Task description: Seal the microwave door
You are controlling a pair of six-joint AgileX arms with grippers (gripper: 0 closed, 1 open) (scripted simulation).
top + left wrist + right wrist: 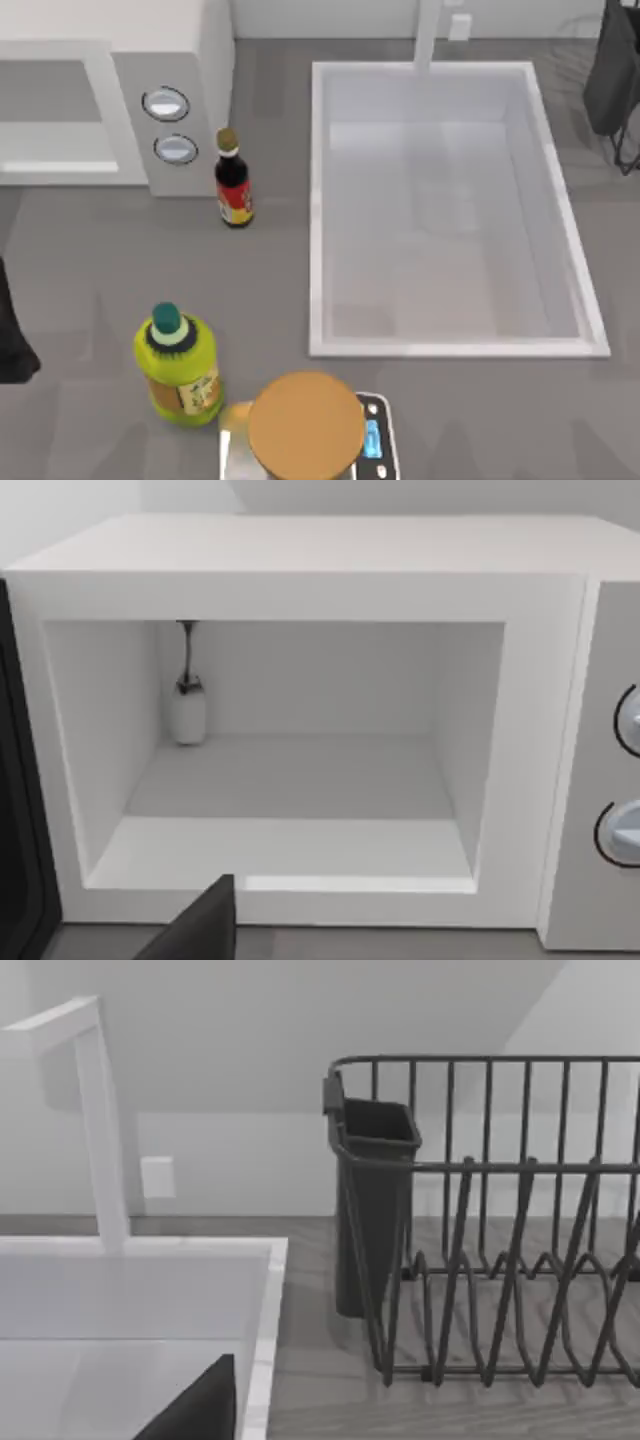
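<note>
The boxy white microwave [300, 570] stands at the tabletop's [270, 270] far left, its smooth grey cavity open. A dark panel edge, likely the microwave door [15, 810], flanks the opening. Whether either pincer is open, I cannot tell.

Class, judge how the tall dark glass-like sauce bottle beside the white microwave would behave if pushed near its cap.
The dark sauce bottle looks tall and narrow, so it would probably tip. Being round, it might then roll across the grey table.
</note>
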